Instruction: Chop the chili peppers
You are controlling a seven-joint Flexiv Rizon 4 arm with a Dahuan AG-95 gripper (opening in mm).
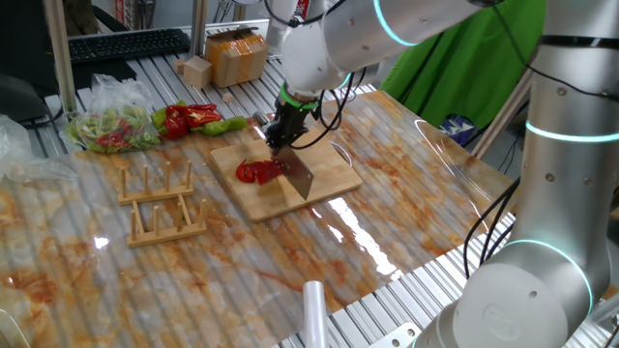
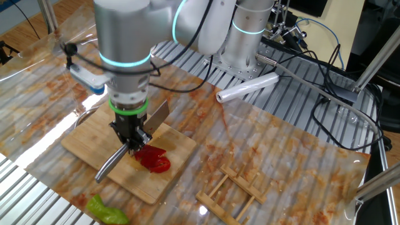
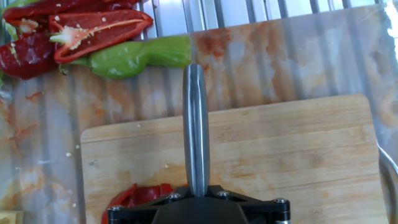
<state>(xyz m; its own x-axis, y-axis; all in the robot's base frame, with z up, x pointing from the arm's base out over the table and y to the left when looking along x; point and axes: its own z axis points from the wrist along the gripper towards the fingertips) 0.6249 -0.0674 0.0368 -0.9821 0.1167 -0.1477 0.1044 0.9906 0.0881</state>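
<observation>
red peppers: chili peppers (image 1: 259, 171) lie on the wooden cutting board (image 1: 329, 179), under my blade.
claw: my gripper (image 2: 132, 142) is clamped tight on the knife (image 1: 298, 176) handle.
handling: glossy, light, soft, likely to slide; i judge pressing down mid-body best.

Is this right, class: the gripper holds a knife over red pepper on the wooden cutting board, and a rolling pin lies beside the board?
One error: beside the cutting board stands a wooden rack, no rolling pin, as one fixed view shows. The gripper does hold the knife over the red pepper.
</observation>
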